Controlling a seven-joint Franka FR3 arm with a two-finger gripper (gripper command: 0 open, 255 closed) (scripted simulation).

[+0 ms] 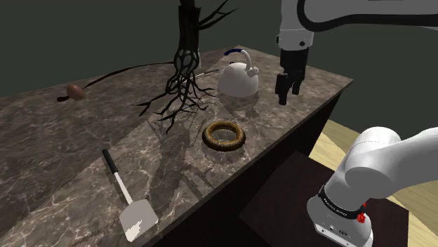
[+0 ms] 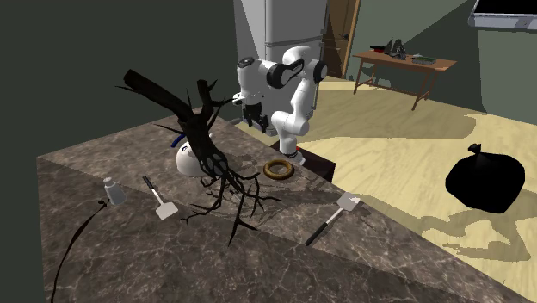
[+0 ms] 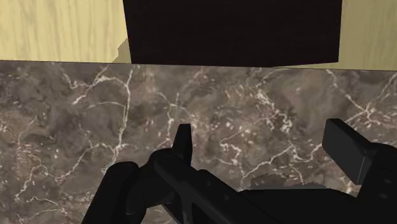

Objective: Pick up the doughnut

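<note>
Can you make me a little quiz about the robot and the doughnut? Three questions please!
1. True or false: the gripper is holding the doughnut.
2. What is the doughnut lying on? A: the counter. B: a plate. C: the floor.
3. In the shoulder view, what white thing with a handle stands just behind the doughnut?

Key
1. False. The gripper hangs open above the counter, apart from the doughnut.
2. A.
3. The kettle.
</note>
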